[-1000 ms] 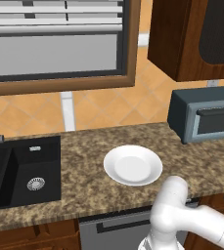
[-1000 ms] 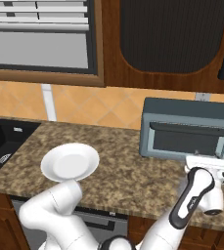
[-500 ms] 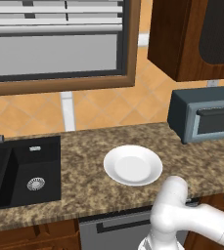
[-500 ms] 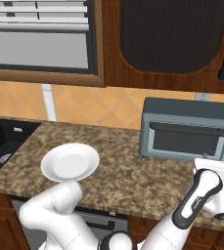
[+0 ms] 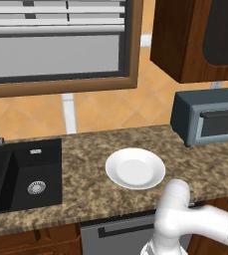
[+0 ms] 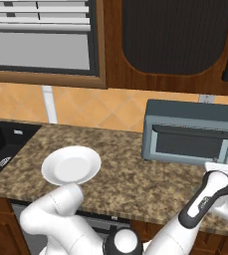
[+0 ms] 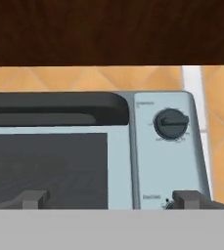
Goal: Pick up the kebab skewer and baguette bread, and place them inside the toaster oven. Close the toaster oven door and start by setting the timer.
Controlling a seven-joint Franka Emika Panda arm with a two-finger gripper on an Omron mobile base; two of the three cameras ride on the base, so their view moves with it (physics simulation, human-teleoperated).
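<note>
- The oven (image 6: 192, 138) stands at the right end of the counter (image 6: 125, 174), against the tiled wall and under a dark wooden cabinet (image 6: 170, 45).
- Its door (image 6: 185, 144) is shut upright; the dark bar handle (image 6: 192, 132) runs along the top of the dark window.
- In the left base view the oven (image 5: 207, 119) is at the right edge, well apart from the plate (image 5: 135, 168).
- The white plate (image 6: 70, 164) lies near the middle of the counter with nothing on it, between the sink (image 6: 3, 147) and the oven.
- The black sink (image 5: 21, 174) is set into the counter's left end, with a round drain (image 5: 36, 188) in its basin.
- The gripper (image 7: 111, 199) has its jaws spread wide and holds nothing; its two dark tips stand far apart at the bottom of the hand view.
- In the hand view the gripper faces the oven's front from close by: the handle (image 7: 55, 108) and window are on the left, the control panel on the right.
- A round dark knob (image 7: 171, 123) sits high on that panel; a second control low on the panel is partly hidden behind the right fingertip (image 7: 189, 199).
- In the right base view the arm's wrist (image 6: 207, 194) reaches to the counter's right end, just in front of the oven's right side.
- A window with blinds (image 5: 56, 40) fills the wall above the sink.
</note>
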